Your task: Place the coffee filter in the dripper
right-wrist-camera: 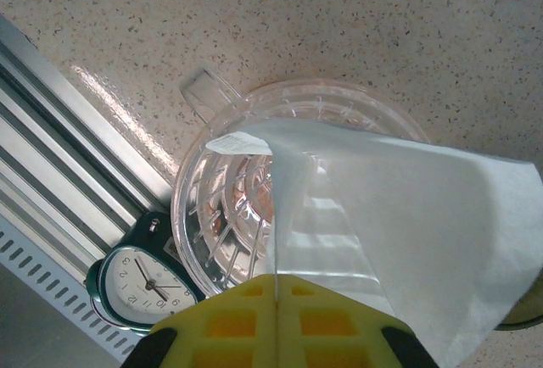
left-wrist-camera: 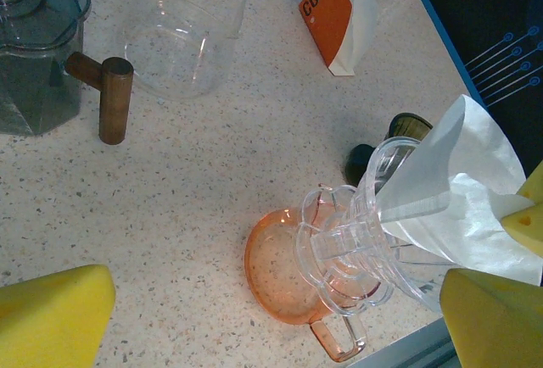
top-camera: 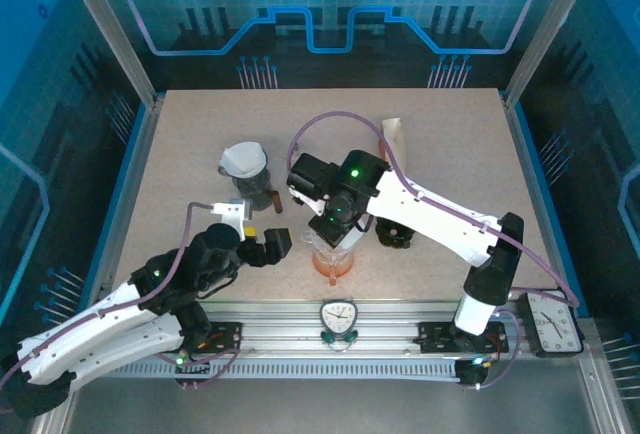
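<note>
The coffee filter (right-wrist-camera: 407, 207), a white paper cone, has its tip inside the clear ribbed dripper (right-wrist-camera: 229, 215), while its wide end sticks out past the rim. The right gripper (right-wrist-camera: 276, 300) has its yellow pads pressed together on the filter's edge. The dripper rests on one orange see-through cup (left-wrist-camera: 271, 275) near the front edge of the table (top-camera: 450, 154), and in the left wrist view it looks tipped to one side.

The left gripper (top-camera: 262, 244) hovers just beside the cup, jaws spread wide and holding nothing.

A second white paper cone (top-camera: 245, 161) stands in a dark glass holder (left-wrist-camera: 34, 54) farther back on the left. Beside it is one clear glass carafe (left-wrist-camera: 182, 37); each of these two has a wooden handle. One orange and white coffee bag (left-wrist-camera: 339, 12) lies toward the back. Two small dark round things (left-wrist-camera: 369, 160) sit close to the right of the dripper. Two clocks are at the front rail, one in the middle (top-camera: 338, 316) and one at the right (top-camera: 550, 322).
</note>
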Tool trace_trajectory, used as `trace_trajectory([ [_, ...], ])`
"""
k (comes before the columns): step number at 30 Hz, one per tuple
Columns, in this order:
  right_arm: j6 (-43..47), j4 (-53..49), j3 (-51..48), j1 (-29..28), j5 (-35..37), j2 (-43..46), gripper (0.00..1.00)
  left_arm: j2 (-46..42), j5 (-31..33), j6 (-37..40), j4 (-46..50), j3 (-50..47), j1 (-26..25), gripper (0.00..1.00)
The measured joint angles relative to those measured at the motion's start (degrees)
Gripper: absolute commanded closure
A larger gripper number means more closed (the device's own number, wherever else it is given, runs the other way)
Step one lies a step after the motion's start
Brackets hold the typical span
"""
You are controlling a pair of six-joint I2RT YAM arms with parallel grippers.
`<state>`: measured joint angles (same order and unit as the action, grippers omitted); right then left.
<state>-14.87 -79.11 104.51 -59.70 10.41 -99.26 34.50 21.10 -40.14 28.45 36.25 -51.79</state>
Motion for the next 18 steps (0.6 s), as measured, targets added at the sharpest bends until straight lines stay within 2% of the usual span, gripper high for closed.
trace_trajectory([
  [11, -0.09, 5.31, -6.29, -0.02, -1.7, -0.13, 1.0, 0.07, -0.76, -0.02, 0.0, 0.02, 0.0, 0.01],
  [15, -0.31, 7.26, -7.58, -0.04, -2.1, -0.11, 0.89, 0.07, -1.07, -0.11, 0.0, 0.0, 0.09, 0.01],
  [18, -0.76, 8.72, -8.74, -0.04, -2.23, 0.44, 0.73, 0.07, -1.44, -0.39, 0.02, 0.02, 0.09, 0.01],
])
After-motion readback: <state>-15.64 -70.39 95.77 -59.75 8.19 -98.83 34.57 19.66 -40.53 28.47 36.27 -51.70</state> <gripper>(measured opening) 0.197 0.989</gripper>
